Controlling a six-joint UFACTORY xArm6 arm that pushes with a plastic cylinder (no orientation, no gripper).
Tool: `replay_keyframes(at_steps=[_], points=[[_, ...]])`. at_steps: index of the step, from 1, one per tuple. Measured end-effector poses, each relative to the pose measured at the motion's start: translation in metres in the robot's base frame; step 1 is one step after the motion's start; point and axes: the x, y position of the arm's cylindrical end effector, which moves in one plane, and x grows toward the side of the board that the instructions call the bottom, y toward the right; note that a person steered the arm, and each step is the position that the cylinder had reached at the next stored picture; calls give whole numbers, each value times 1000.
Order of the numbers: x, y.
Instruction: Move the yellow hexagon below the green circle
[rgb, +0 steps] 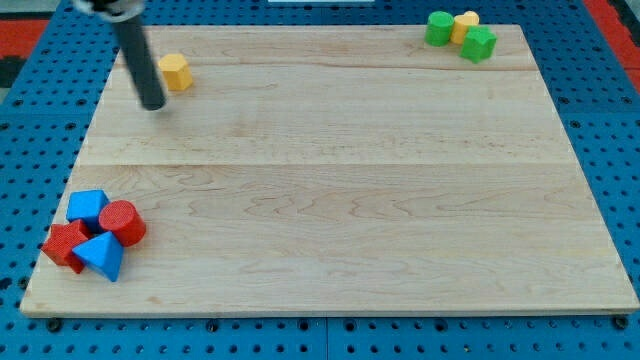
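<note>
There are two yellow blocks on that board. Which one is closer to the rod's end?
The yellow hexagon at the view's top left, just right of my tip. The other yellow block sits far right, wedged among green ones.

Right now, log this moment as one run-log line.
tip: just left of yellow hexagon block, contact unclear | green circle block: top right, beside second yellow block and green block | hexagon: far from goal

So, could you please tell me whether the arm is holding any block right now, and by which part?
Nothing is held. My tip is moving over the wooden board, just to the view's left of the yellow hexagon block; contact cannot be told.
</note>
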Motion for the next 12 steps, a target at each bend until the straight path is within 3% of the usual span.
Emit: replay_keyframes(at_steps=[1,2,4,5,6,7,9,10,11,12], points=[[-9,-61],[-37,-50],[-52,160],[-54,211],[-44,205],[-34,156],[-80,100],[-70,63],[-90,40],[-116,68]])
